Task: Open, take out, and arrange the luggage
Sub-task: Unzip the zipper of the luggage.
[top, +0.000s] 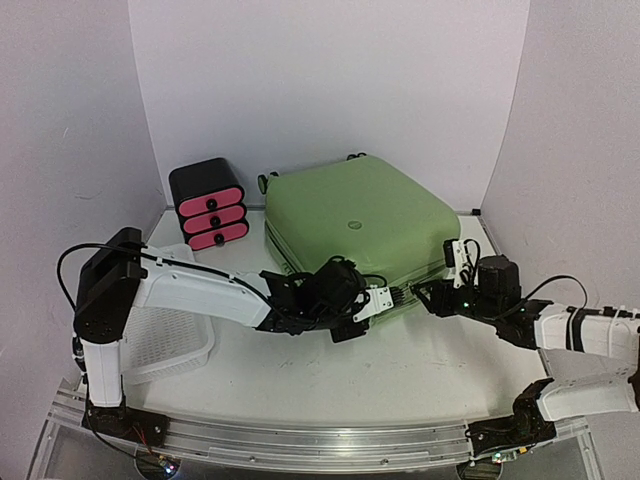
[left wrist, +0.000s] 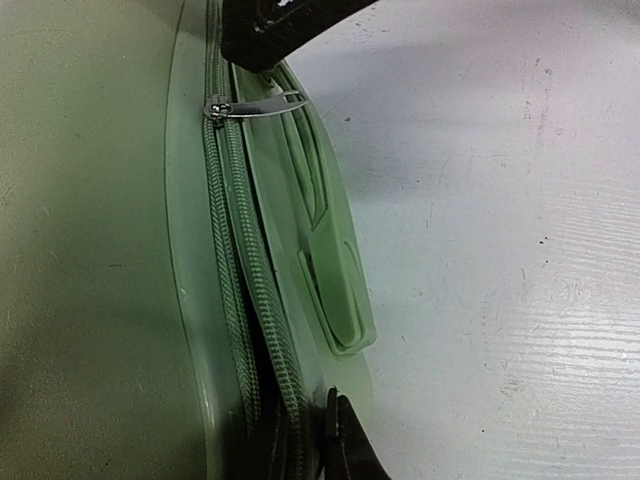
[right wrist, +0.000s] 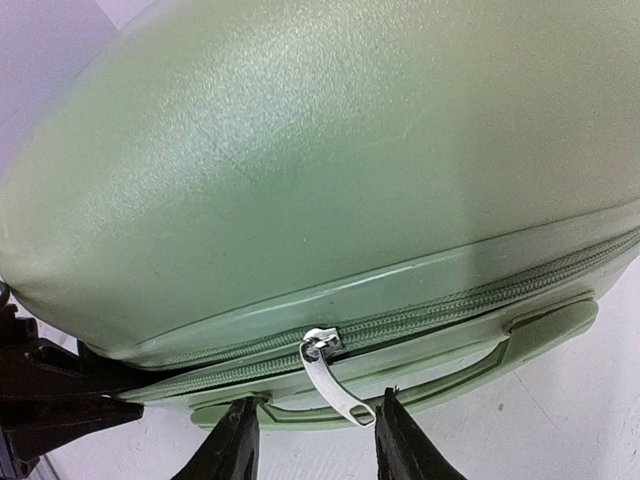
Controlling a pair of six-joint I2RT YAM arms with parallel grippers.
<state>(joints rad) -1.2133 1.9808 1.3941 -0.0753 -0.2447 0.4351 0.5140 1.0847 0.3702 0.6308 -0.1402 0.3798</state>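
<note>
Luggage [top: 355, 215] lying flat at the rear centre of the table [top: 300, 370], 2 grippers at its front zipper seam: right gripper [right wrist: 318, 405] parted astride the silver zipper pull [right wrist: 335, 385], left gripper [top: 392, 297] narrowed, grip indiscernible.

The luggage [right wrist: 330, 180] fills most of the frame, its light-green shell curving from 9 o'clock up and across to 3 o'clock. A zipper seam [right wrist: 520, 283] runs along its lower edge, above a moulded green handle [right wrist: 555, 320]. The silver zipper pull [right wrist: 330, 375] hangs toward 5 o'clock. Its tip lies between the two dark fingers [right wrist: 235, 445] of the right claw [right wrist: 315, 408], which stand apart at 6 o'clock. At 8 o'clock the left claw [right wrist: 125, 398] pinches the shell's rim. White table [right wrist: 570, 430] shows at 4 o'clock.
</note>
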